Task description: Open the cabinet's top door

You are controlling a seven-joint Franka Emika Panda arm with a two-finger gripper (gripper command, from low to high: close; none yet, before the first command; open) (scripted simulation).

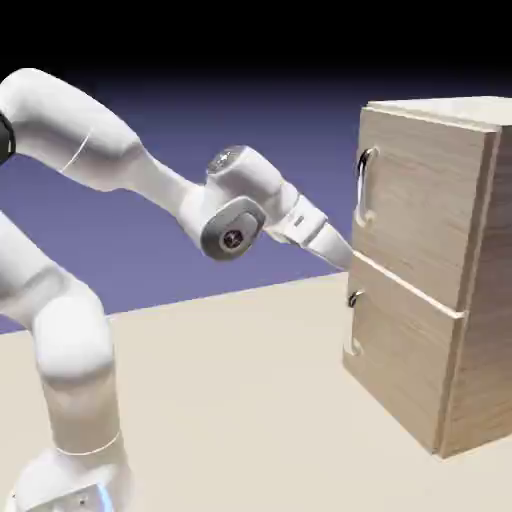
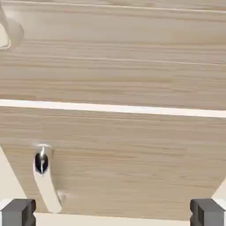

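Note:
The light oak cabinet (image 1: pixel 478 300) stands at the right of the exterior view. Its top door (image 1: pixel 420 210) is shut, and a long curved silver bar handle (image 1: pixel 364 186) runs along its left edge. My gripper (image 1: pixel 345 256) is close to the cabinet front at the seam between the two panels, just below that handle. In the hand view, the top door (image 2: pixel 114 57) fills the upper half, with only the handle's end (image 2: pixel 6 34) at the top left. The fingertips (image 2: pixel 17 212) stand wide apart, so my gripper (image 2: pixel 112 215) is open with nothing between them.
Under the seam (image 2: pixel 114 108) is the shorter lower panel (image 1: pixel 395 360), carrying a curved silver bar handle. The cabinet rests on a beige table (image 1: pixel 230 400). The white arm (image 1: pixel 120 160) reaches in from the left.

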